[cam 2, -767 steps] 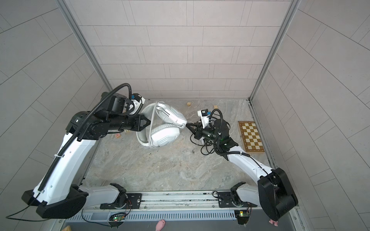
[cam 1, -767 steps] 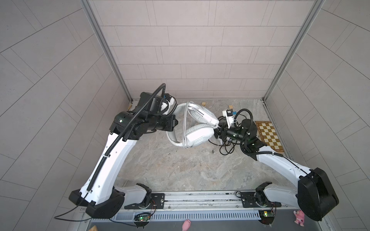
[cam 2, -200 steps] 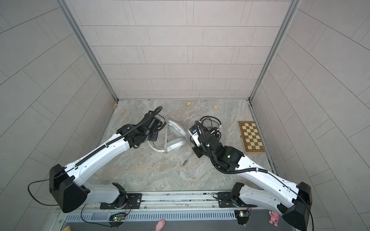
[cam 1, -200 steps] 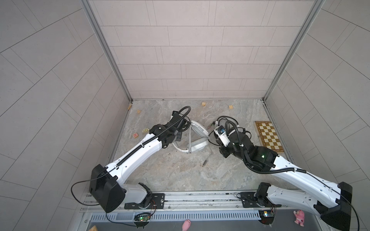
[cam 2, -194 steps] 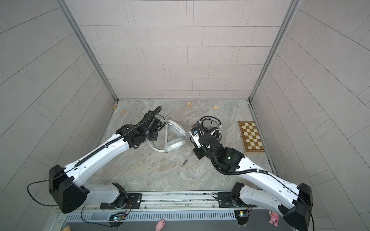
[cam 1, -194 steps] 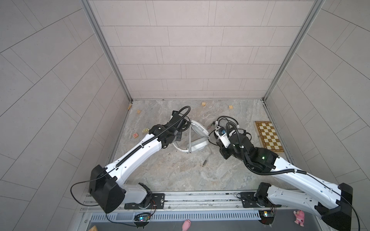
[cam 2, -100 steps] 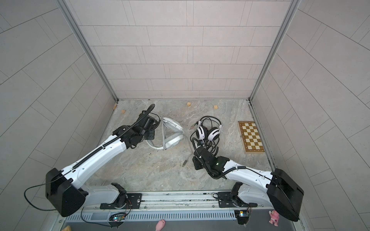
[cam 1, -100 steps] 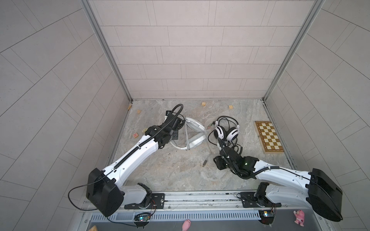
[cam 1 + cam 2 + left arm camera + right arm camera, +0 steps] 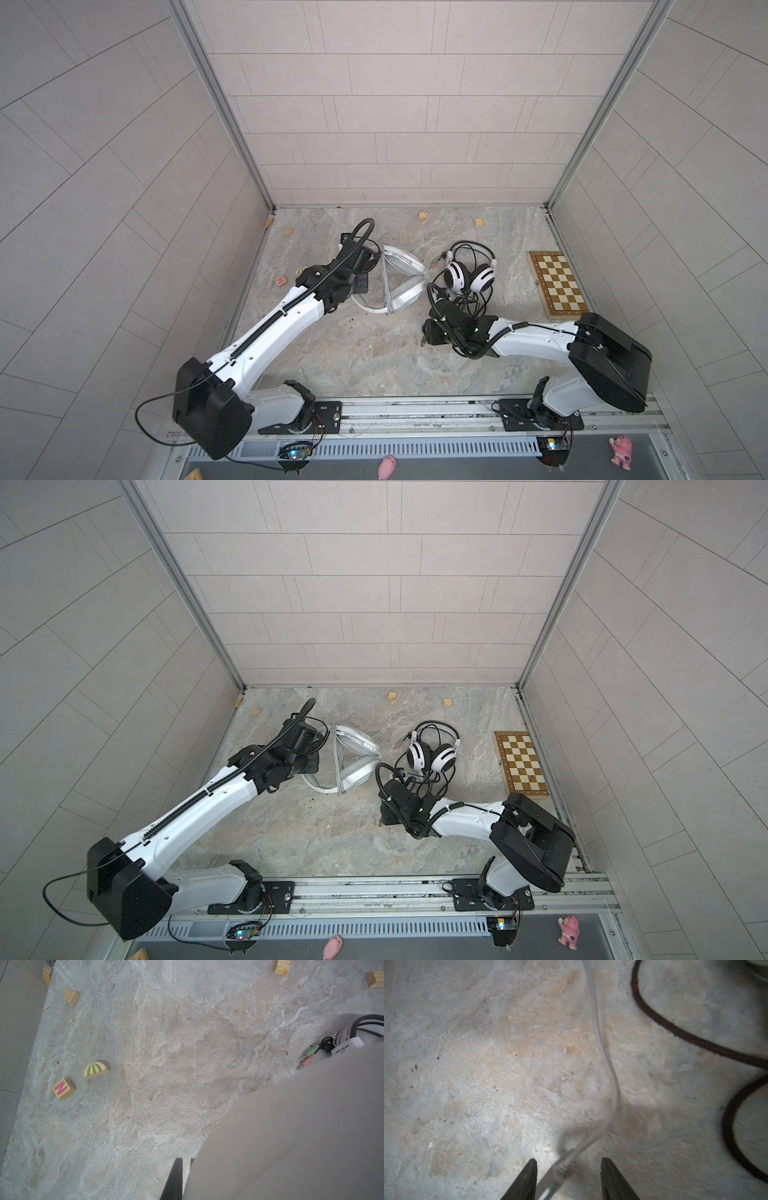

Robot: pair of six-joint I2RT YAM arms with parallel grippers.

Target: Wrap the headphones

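- Cable (image 9: 601, 1043) of white headphones (image 9: 405, 291) is soft and floppy; grab near its stiff plug (image 9: 559, 1169).
- Right fingers (image 9: 529, 1174) stand apart around it; left fingers (image 9: 176, 1176) are together.

Legend: the brand "JIN DUN" is printed on a white part of the black-and-white headset (image 9: 344, 1049); a pink letter "N" is shown on a wooden block (image 9: 63, 1088).

Stone tabletop (image 9: 374, 357) — headphones (image 9: 469, 277), chessboard (image 9: 557, 286), wooden blocks (image 9: 423, 216)

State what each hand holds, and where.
Right hand: nothing; open jaws straddle the grey cable near its plug. Left hand: apparently clamps the white headset by its headband.
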